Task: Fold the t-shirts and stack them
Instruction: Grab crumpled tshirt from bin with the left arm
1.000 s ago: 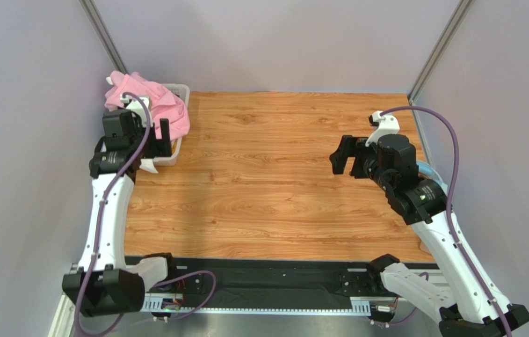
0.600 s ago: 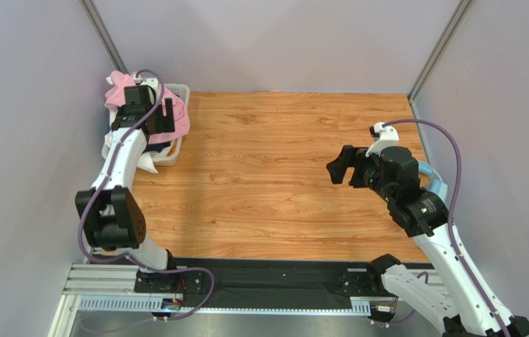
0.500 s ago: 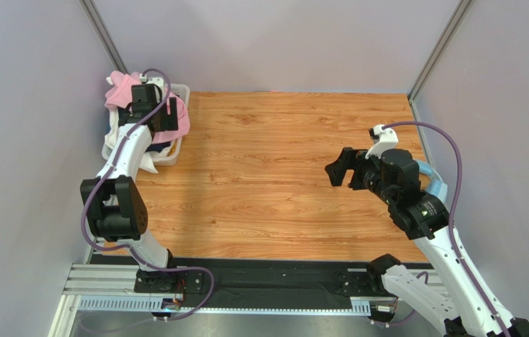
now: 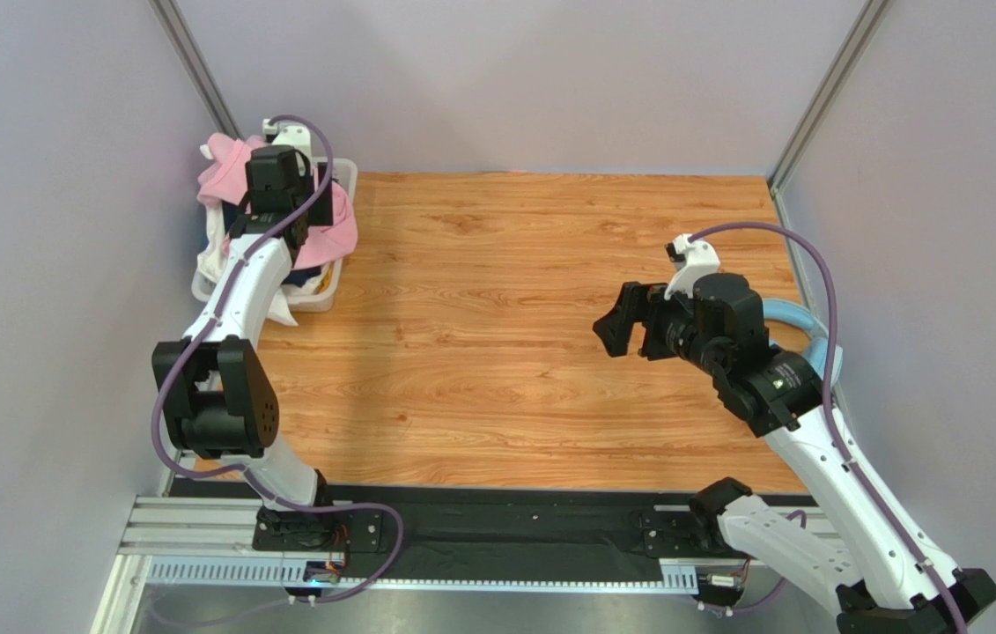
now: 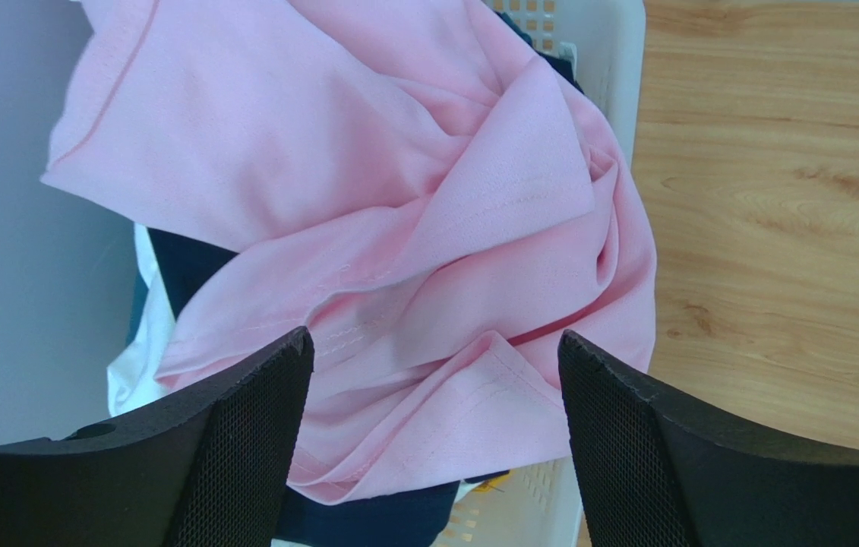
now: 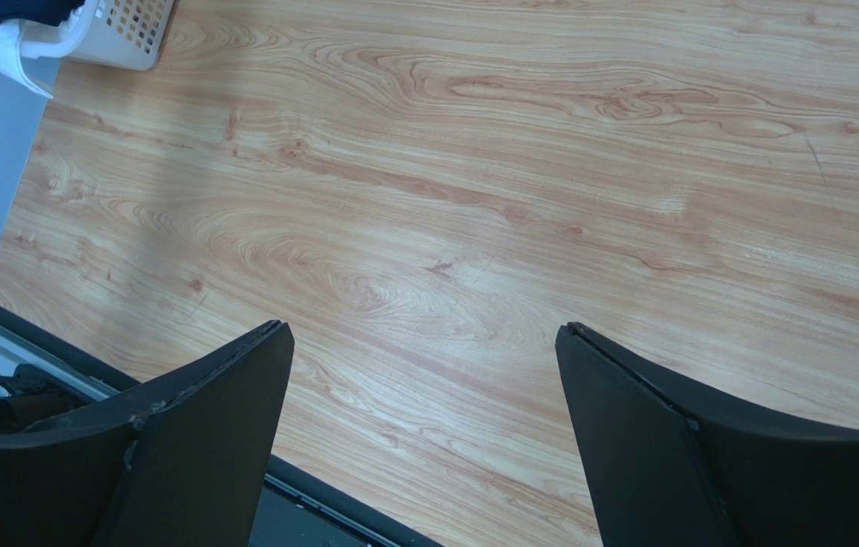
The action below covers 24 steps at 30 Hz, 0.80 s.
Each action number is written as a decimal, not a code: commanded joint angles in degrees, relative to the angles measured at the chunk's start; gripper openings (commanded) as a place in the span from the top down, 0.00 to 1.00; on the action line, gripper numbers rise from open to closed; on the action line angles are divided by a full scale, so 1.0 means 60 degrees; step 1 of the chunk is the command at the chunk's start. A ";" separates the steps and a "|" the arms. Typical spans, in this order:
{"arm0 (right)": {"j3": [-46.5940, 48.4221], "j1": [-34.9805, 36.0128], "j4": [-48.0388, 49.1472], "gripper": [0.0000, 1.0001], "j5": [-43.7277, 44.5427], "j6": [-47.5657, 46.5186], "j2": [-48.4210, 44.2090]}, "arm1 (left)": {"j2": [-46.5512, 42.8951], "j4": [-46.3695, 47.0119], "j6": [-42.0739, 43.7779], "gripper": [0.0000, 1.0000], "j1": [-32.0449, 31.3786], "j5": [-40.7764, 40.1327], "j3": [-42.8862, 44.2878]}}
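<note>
We note the left hand, fingers spread wide, directly above the pink t-shirt. We recommend it pinch one raised fold only, sparing the navy t-shirt beneath. The right hand is likewise parted, holding nothing.

The wooden table is showing bare planks across its middle and near edge; a white plastic basket is sitting at its far left corner; light blue headphones are lying by its right edge, only partly showing.

Matt cloth pink t-shirt, smooth wood table
</note>
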 commanded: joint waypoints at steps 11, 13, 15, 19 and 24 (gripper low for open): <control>0.0198 0.0330 0.0163 0.08 -0.0078 -0.0094 -0.0160 | 0.1186 0.0091 -0.0493 0.15 0.0044 -0.1807 0.1790; 0.0300 0.0330 0.0031 0.08 -0.0048 -0.0138 -0.0234 | 0.1289 0.0222 -0.0493 0.16 0.0029 -0.1867 0.1805; 0.0359 0.0345 -0.0130 0.08 0.0024 -0.0167 -0.0292 | 0.1523 0.0180 -0.0493 0.16 0.0029 -0.1867 0.1878; 0.0476 0.0330 -0.0277 0.08 0.0113 -0.0226 -0.0395 | 0.1977 -0.0128 -0.0684 0.21 0.0029 -0.1911 0.2113; 0.0535 0.0345 -0.0424 0.09 0.0172 -0.0255 -0.0410 | 0.1935 -0.0626 -0.0888 0.70 0.0044 -0.1413 0.2127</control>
